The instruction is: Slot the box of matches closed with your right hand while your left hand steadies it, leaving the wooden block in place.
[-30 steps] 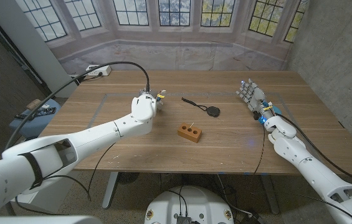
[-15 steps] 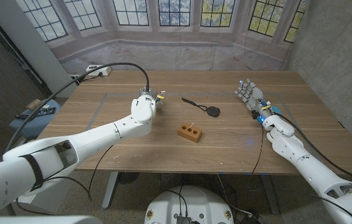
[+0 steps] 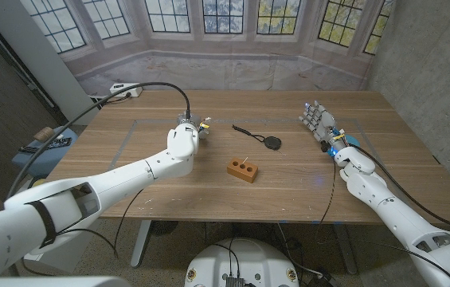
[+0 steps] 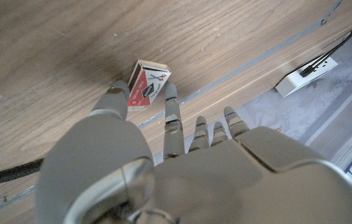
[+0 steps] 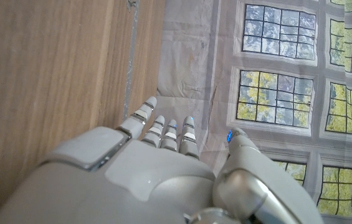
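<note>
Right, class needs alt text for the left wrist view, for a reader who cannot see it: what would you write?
The robot's left hand, seen from behind, reaches toward a small matchbox lying on the wooden table, with fingers on either side of it. A white power strip lies at the table's back edge.

We count one box of matches (image 4: 147, 84), one wooden block (image 3: 243, 170), one black corded disc (image 3: 271, 143) and one white power strip (image 3: 126, 91), along with two hands, left (image 3: 182, 137) and right (image 3: 320, 123).
</note>
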### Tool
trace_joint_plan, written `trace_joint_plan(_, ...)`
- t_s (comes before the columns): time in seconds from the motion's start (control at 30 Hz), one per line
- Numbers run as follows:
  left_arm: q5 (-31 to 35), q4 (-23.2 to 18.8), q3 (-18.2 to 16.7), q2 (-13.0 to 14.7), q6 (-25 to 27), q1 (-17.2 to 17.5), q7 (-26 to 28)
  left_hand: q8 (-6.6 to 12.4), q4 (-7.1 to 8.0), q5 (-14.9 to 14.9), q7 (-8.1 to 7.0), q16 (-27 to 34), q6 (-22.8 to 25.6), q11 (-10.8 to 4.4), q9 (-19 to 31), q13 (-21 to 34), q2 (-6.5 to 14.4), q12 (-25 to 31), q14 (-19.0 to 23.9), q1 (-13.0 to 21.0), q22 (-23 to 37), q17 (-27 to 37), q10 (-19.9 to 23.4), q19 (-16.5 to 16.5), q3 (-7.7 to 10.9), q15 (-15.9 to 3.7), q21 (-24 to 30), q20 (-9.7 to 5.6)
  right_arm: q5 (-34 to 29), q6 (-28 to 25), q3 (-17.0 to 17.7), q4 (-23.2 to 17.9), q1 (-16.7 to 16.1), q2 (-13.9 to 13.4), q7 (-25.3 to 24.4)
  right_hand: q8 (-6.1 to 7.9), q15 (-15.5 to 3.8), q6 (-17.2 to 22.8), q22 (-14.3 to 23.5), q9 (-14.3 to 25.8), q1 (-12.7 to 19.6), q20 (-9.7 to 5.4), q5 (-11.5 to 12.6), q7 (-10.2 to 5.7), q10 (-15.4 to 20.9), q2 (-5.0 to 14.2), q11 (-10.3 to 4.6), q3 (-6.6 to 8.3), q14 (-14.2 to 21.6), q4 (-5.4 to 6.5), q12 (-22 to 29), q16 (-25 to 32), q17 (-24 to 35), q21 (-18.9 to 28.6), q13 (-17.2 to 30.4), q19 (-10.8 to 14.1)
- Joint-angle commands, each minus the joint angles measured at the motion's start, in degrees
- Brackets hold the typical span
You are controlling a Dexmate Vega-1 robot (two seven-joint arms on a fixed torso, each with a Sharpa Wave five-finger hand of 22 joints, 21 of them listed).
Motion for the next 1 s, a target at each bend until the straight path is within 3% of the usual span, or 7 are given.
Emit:
trace_joint_plan(0.03, -0.3, 0.6, -0.6, -0.2, -0.9, 1.1, 3.0, 0.56, -0.19, 0.5, -0.54, 0.2, 2.3, -0.34, 0.2, 0.0, 0.1, 0.3, 1.6, 1.4, 0.1, 0.1, 1.5, 1.5, 0.41, -0.38, 0.6, -0.26, 0.0, -0.2, -0.1, 0.2, 0.1, 0.2, -0.2, -0.06, 0.02, 0.5, 0.3, 0.2, -0.3, 0.2, -0.1, 0.16, 0.2, 0.14, 0.24, 0.21, 0.1, -0.09, 0.1, 0.2, 0.3, 0.1, 0.2, 0.4)
trace_joint_plan(0.53, -0.3, 1.3, -1.3, -1.0, -1.4, 2.3, 7.0, 1.15, -0.35, 0.9, -1.98, 0.3, 7.5, -1.63, 0.1, 0.0, -0.1, 0.5, 4.8, 3.0, 0.1, 0.0, 5.3, 4.8, 0.56, -1.75, 0.9, -1.3, 0.4, -0.3, 0.2, -0.2, -0.6, 0.1, -0.3, -0.07, 0.15, 0.6, 0.3, 0.2, -0.4, 0.32, -0.1, 0.12, 0.2, 0.14, 0.18, 0.26, 0.1, -0.18, 0.1, 0.2, 0.3, 0.1, 0.2, 0.5)
trace_joint_plan(1.0, -0.8, 0.8, -1.7, -0.8, -1.9, 2.6, 7.9, 0.76, -0.34, 1.1, -2.05, 0.1, 7.8, -1.77, 0.2, 0.0, -0.2, 0.3, 5.6, 3.4, 0.1, 0.0, 5.9, 5.5, 0.54, -2.04, 0.8, -1.56, 0.4, -0.3, 0.2, 0.5, -0.1, 0.2, 0.2, -0.06, 0.18, 0.6, 0.3, 0.2, -0.4, 0.4, -0.1, 0.12, 0.1, 0.16, 0.22, 0.29, 0.1, -0.24, 0.1, 0.2, 0.3, 0.1, 0.2, 0.4)
